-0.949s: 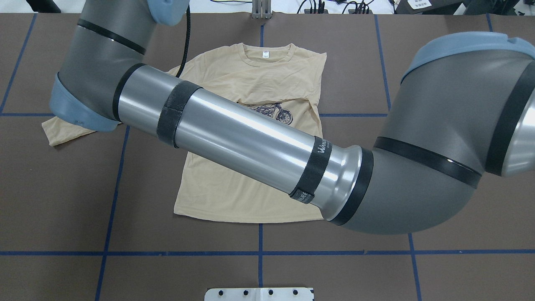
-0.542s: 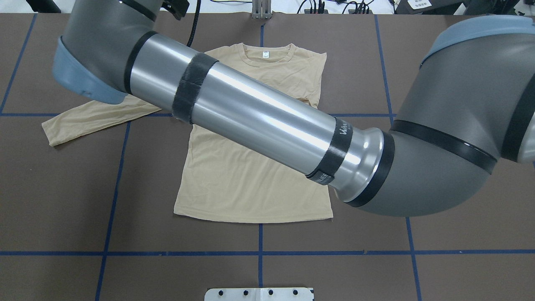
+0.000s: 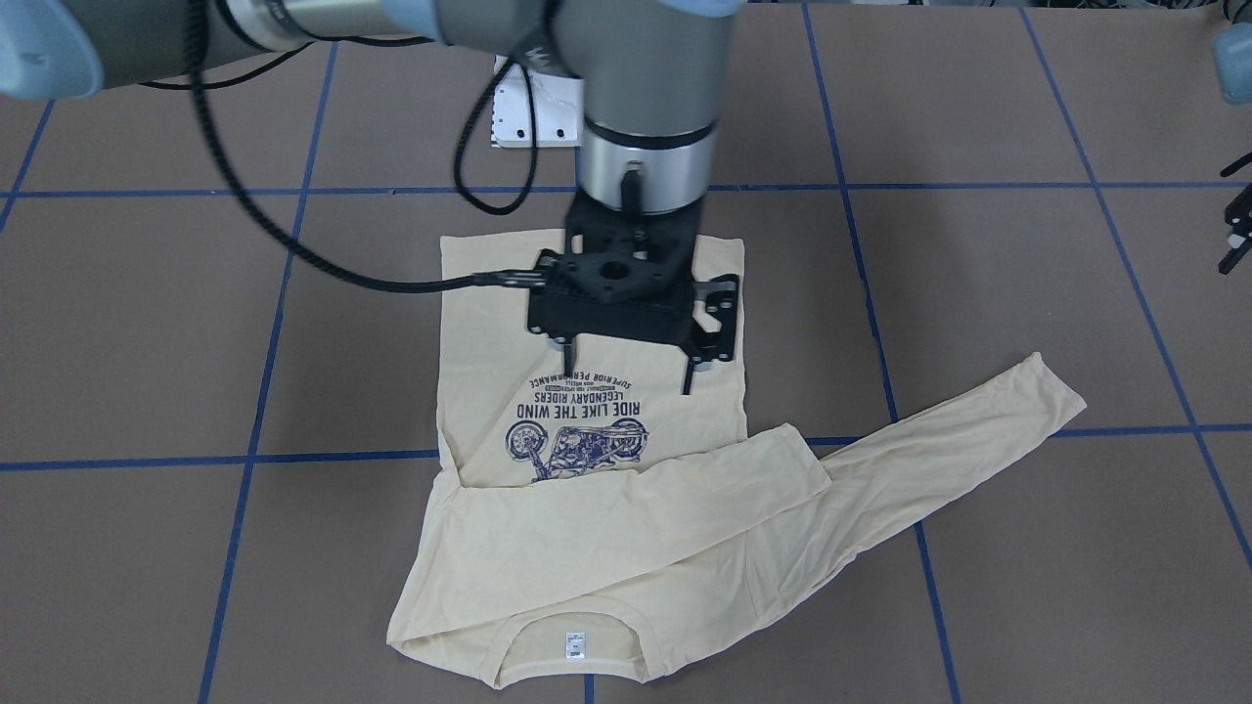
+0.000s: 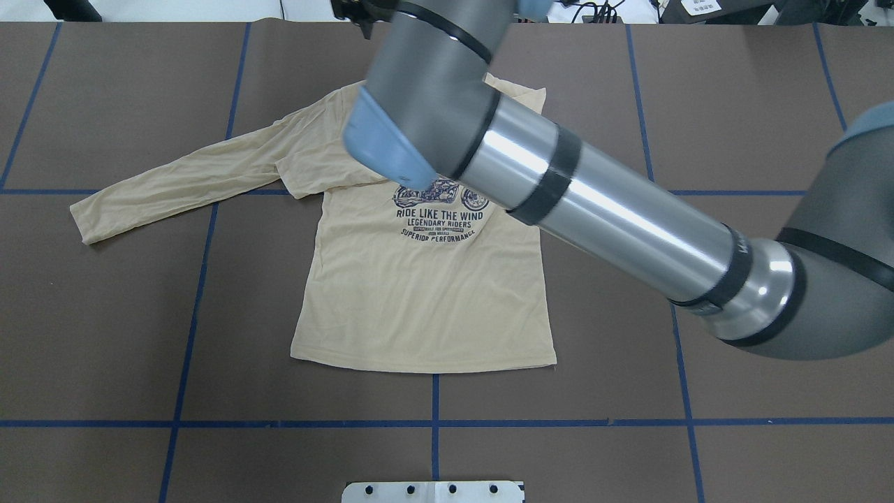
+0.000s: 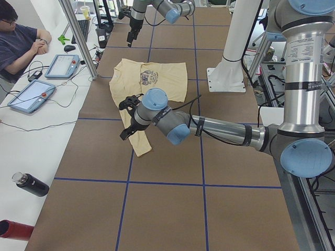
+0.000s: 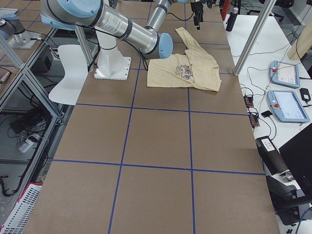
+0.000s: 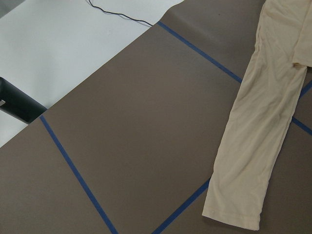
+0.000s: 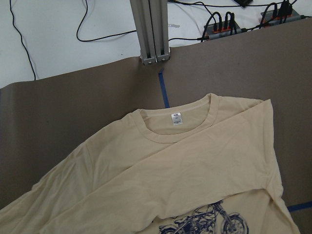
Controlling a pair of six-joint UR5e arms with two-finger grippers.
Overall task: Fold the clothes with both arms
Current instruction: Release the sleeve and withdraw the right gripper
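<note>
A: What does the front-facing view show?
B: The T-shirt [image 3: 597, 548] lies flat on the table [image 3: 147, 323], hem toward the white base plate [image 3: 543, 112], print [image 3: 577, 435] up. The right gripper [image 3: 626, 376] hangs between plate and print, fingers spread.
A: And overhead?
B: The right arm [image 4: 614, 216] crosses the end far from the plate. One sleeve [image 4: 174, 181] stretches to the plate's left.
A: The side views?
B: The left gripper [image 5: 125, 119] hangs near that sleeve's end; its fingers are parted.
A: The wrist cameras?
B: Left shows the sleeve, right the collar [image 8: 178, 134] and label [image 8: 175, 118].

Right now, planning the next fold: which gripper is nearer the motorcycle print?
Right. The right gripper hangs over the shirt, beside the motorcycle print; the left gripper is off the shirt, beside the outstretched sleeve.
</note>
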